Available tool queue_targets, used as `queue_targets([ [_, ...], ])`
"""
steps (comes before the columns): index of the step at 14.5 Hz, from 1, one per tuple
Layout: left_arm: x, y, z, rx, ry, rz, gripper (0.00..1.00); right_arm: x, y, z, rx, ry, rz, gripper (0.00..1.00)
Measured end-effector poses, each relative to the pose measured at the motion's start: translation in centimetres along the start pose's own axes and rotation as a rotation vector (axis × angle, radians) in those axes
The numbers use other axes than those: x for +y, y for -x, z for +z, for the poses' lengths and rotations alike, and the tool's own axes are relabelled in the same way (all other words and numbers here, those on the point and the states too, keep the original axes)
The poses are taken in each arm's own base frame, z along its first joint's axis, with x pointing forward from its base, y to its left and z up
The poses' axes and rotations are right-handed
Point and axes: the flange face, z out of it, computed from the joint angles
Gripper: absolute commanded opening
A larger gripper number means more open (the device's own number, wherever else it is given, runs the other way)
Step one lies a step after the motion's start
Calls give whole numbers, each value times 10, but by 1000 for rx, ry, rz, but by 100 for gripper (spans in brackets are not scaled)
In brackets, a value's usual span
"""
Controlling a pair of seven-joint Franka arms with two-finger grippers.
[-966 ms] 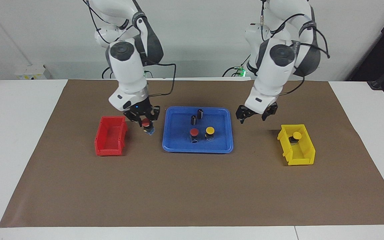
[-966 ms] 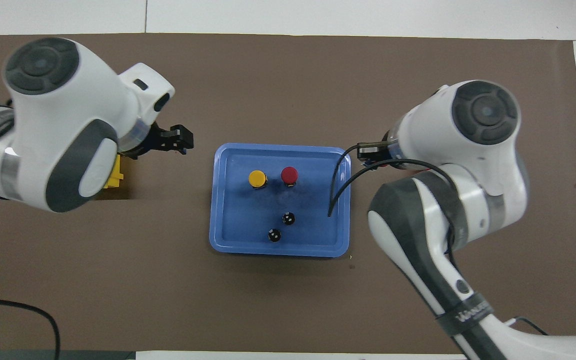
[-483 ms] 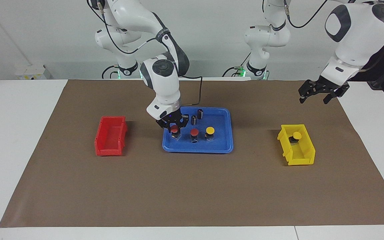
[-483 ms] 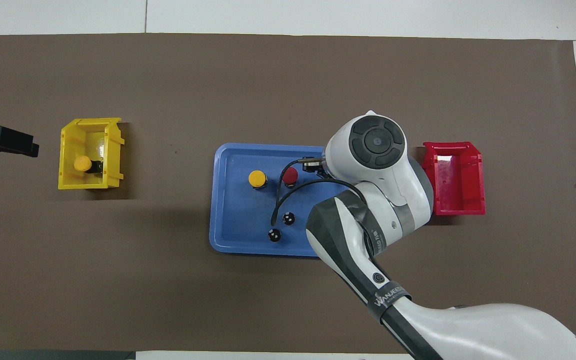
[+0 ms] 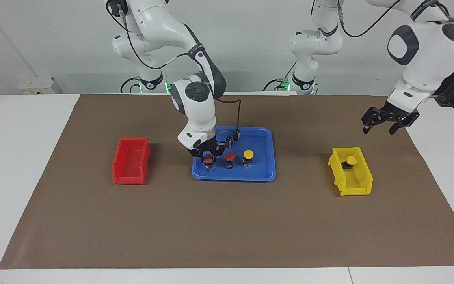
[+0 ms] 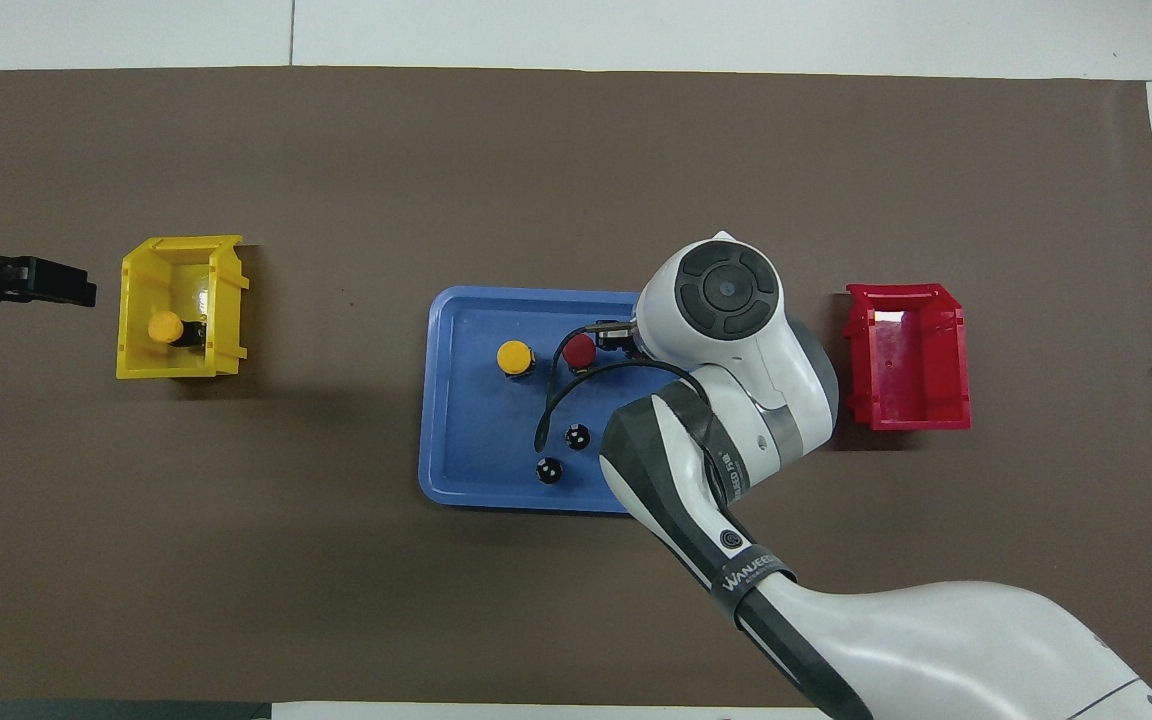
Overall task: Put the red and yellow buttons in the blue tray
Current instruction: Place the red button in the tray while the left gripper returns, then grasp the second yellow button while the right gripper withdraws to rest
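Red button (image 5: 209,158) sits in blue tray (image 5: 264,171) between right pincer (image 5: 209,154) fingers

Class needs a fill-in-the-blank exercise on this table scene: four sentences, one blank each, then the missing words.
1. The button in the yellow bin has a ____ cap.
2. The number of red buttons in the blue tray is ____.
3. The red bin holds ____.
4. The right claw is down at a button whose cap is ____.

Missing words: yellow; two; nothing; red.
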Motion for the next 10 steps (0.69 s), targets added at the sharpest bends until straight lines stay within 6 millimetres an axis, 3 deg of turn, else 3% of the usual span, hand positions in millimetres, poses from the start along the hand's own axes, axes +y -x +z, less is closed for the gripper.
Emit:
queue_targets([
  [2,0,-2,37,-8,-3,0,78,4,-6,-8,7,10,3,100],
  [4,0,-4,59,-18,-5,0,77,22,-24,-40,12,22,36,100],
  [7,3,-5,85,-2,-10,-12,77,81,-57,-120,23,39,135,100],
  [10,5,-3,101,-12,-10,-15,77,152,-68,-197,9,53,176,100],
])
